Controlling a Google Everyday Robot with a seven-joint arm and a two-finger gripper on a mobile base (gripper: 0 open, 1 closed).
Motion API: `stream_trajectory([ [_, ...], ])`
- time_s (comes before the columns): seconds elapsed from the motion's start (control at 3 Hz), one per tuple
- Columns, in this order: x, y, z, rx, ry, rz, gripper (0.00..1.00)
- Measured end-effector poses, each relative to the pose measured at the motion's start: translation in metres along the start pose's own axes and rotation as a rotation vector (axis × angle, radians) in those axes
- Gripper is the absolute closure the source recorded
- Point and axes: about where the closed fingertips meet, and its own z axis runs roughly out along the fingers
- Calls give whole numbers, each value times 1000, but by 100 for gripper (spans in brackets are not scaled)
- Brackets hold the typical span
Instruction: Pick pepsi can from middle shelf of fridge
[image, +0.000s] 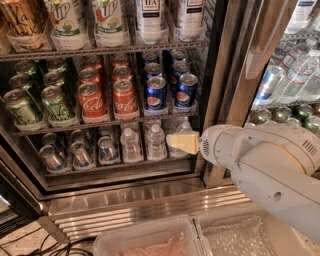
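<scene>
Fridge (226, 100): steel frame, wire racks stocked with drinks.
Middle shelf (107, 121): rows of green, red and blue cans.
Pepsi can (156, 93): front of the blue rows at the right; upright, long axis vertical, logo facing outward.
Gripper (182, 142): below that shelf, before small water bottles (155, 141), apart from the can; grip state cannot be told.
</scene>
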Motion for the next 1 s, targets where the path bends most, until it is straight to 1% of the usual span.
stream_trajectory([
  [0.33, -1, 1, 0, -3, -3, 0, 0],
  [0.67, -16, 3, 2, -25, -62, -25, 0],
  [1.0, -27, 4, 5, -47, -103, -27, 12],
])
